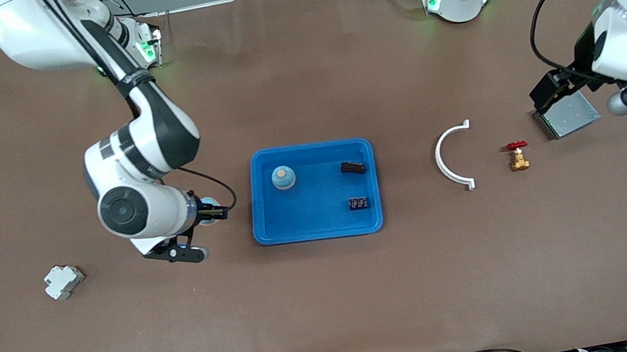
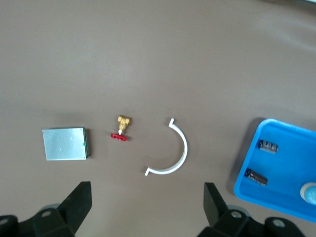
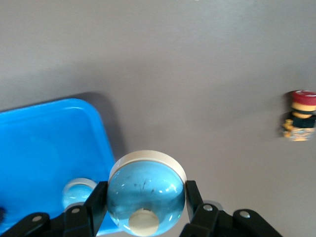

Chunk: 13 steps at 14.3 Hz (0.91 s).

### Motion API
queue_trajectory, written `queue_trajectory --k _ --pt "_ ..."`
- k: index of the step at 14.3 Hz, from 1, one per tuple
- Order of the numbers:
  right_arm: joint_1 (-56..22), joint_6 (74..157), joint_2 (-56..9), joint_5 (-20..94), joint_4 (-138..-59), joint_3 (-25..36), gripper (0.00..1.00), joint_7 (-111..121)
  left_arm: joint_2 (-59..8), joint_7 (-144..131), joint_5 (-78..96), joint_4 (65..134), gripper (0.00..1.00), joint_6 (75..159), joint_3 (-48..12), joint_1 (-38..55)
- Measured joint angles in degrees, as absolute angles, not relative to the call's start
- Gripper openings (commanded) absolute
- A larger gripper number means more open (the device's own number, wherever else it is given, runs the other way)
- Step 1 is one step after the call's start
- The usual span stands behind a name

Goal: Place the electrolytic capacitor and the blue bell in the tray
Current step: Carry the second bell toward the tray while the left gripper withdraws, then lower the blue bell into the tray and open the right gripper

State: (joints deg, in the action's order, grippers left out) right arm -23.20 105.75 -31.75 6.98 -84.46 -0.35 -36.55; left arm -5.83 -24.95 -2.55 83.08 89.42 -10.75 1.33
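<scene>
Glossy blue dome bell, cream rim, gripped by right tool

Both arms are glossy white with black joint bands, black cables looping along them, green lights glowing at the bases.

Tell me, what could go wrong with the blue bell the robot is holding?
The right gripper pinches the round blue bell only by its smooth sides, so it might slip out. It is not over the tray yet, so it could land on the table. Another bell already sits in the tray; a low swing might bump it.
</scene>
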Motion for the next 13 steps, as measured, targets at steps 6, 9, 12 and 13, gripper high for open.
queue_trajectory --k 6,9,12,13 --pt "-27.76 113.29 -35.18 7.14 -84.29 -0.35 0.29 -41.15 3.21 -16.95 0.25 92.60 1.00 89.33 -7.26 1.68" --pt "-29.56 115.17 -37.29 7.21 -83.24 -0.35 0.30 -41.96 7.57 -12.25 0.66 97.06 1.00 89.33 -5.34 1.16" --pt "-31.37 119.52 -39.87 7.25 -83.00 -0.36 0.30 -43.91 10.82 -7.89 0.70 100.36 1.00 89.33 -4.57 0.87" --pt "-32.11 120.86 -40.91 7.26 -82.96 -0.37 0.30 -44.29 11.58 -7.46 0.70 100.99 1.00 89.33 -4.57 0.82"
